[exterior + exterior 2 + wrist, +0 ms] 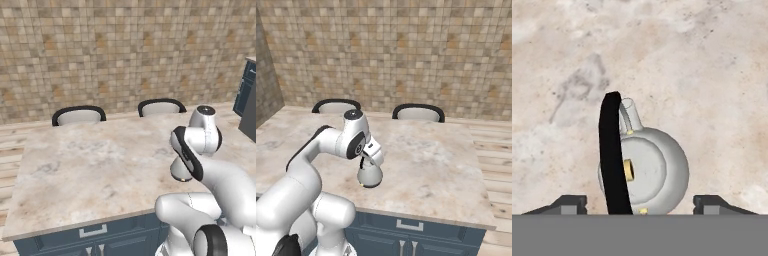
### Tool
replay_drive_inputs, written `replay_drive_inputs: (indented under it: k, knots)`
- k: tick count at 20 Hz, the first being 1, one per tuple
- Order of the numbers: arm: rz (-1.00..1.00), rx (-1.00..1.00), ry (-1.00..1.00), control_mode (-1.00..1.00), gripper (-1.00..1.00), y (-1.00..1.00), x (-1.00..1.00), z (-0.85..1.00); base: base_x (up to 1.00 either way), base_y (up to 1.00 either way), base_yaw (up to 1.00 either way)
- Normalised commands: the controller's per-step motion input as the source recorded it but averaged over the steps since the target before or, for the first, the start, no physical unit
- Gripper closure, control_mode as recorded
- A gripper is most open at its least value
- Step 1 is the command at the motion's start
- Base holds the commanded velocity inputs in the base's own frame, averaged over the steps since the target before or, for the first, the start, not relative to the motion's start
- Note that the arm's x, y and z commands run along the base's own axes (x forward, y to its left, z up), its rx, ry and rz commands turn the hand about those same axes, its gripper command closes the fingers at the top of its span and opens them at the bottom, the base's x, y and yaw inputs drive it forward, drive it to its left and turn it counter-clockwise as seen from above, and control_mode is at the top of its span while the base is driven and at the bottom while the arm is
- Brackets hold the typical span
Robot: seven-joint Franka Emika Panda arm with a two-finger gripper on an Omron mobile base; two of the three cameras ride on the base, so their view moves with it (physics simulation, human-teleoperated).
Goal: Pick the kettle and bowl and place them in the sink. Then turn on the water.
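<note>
Here, in the left base view, the white arm bent down over the beige marbled stone counter (90, 165), only partly hiding what lay under its wrist. From the right, the small silvery-grey pear-shaped kettle (370, 176) sat on that counter directly beneath the hand. Down the hand camera, the gripper (642, 204) had its dark fingertips (569, 202) spread apart, one either side of the kettle, whose black arched handle (612, 150) stood between them untouched.
</note>
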Motion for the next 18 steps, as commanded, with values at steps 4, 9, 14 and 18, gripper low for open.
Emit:
replay_drive_inputs:
  k: [4,9,14,18]
  knots:
    - [0.0,0.0,0.04,-1.0,1.0,0.0,0.0,0.0,0.0,0.0,0.0]
    - [0.0,0.0,0.0,-1.0,1.0,0.0,0.0,0.0,0.0,0.0,0.0]
    - [0.0,0.0,0.01,-1.0,1.0,0.0,0.0,0.01,0.0,0.0,0.0]
    - [0.0,0.0,0.01,-1.0,1.0,0.0,0.0,0.25,0.0,0.0,0.0]
